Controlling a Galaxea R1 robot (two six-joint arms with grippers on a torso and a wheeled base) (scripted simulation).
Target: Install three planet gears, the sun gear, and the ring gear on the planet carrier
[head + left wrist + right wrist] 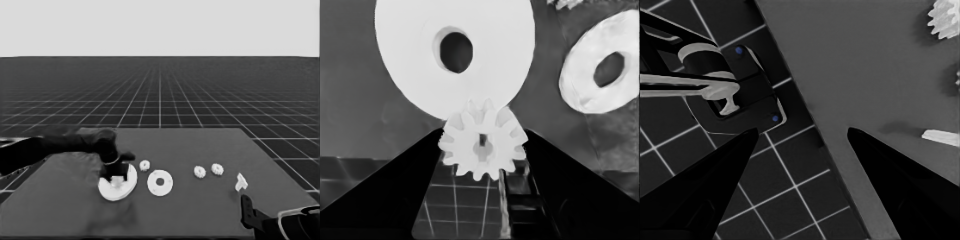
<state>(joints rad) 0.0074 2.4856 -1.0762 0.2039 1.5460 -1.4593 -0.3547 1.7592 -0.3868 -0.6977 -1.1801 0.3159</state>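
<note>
My left gripper hangs over the near edge of the larger round part, the ring gear, shut on a small planet gear held between its fingers. Just right of it lies the smaller round part, the planet carrier, with its wide hole; it also shows in the left wrist view. One loose gear lies behind the two discs. Two more gears lie farther right. My right gripper is parked at the lower right corner, open and holding nothing.
A thin white piece lies near the table's right edge, just beyond the right gripper. The right wrist view shows the table's edge, the floor grid, dark machinery with blue lights and a gear at the picture's edge.
</note>
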